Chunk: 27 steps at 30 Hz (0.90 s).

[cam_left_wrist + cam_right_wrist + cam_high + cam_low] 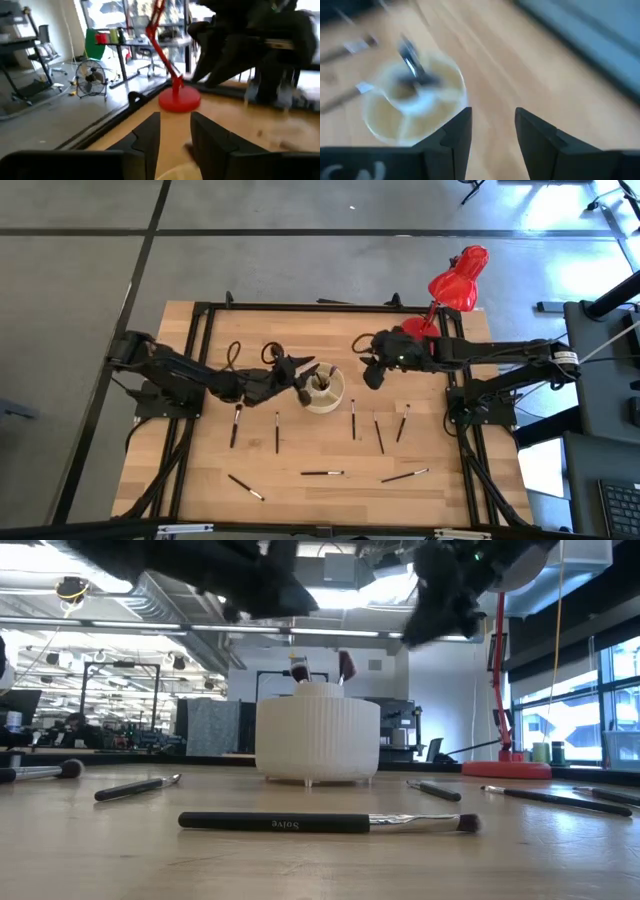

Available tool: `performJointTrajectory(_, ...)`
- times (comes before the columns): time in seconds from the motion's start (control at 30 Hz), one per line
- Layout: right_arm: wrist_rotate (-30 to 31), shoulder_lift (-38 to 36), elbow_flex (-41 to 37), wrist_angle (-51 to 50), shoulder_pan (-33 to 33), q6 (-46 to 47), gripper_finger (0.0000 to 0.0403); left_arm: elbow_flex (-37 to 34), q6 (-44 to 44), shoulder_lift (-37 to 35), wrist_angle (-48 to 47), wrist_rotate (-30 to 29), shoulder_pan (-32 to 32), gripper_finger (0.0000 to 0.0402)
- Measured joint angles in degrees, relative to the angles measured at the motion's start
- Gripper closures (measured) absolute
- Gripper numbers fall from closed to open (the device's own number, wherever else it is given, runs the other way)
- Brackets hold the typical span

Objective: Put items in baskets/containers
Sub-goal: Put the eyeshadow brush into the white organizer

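Cream container (324,389) sits mid-desk, brushes in its centre cup blurred. Left claw (303,370) well above its rim, right claw (372,374) near; both empty, fingers parted. Loose brushes (322,473) scattered on desk (200,480). Arms cut off in low view.

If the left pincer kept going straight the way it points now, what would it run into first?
Probably the right arm or the red lamp: the left pincer, open and empty, hovers well above the cream container's rim, pointing across it. Farther along stands the red lamp base.
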Motion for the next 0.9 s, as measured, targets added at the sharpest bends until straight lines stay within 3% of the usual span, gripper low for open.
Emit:
performJointTrajectory(0.17, -3.4, 2.9, 1.4, -19.6, 0.0, 17.1, 0.0254, 0.0, -0.1, -6.3, -11.6, 15.1, 1.2, 0.0307)
performJointTrajectory(0.3, -15.8, 4.7, 1.0, -27.0, 0.0, 27.5, 0.0254, 0.0, -0.6, -6.8, -12.4, 22.6, 2.9, 0.0315)
performJointTrajectory(0.37, -19.4, 5.5, 1.0, -29.3, 0.4, 31.8, 0.0254, 0.0, -0.7, -6.3, -12.6, 23.4, 3.5, 0.0318)
performJointTrajectory(0.6, -20.6, 7.8, 0.9, -38.2, 4.3, 44.3, 0.0254, 0.0, -0.7, -6.2, -22.6, 22.8, 3.9, 0.0318)
performJointTrajectory(0.9, -17.0, 11.0, 0.9, -39.1, 8.5, 51.8, 0.0253, 0.0, -0.7, -7.9, -25.9, 19.7, 4.0, 0.0315)
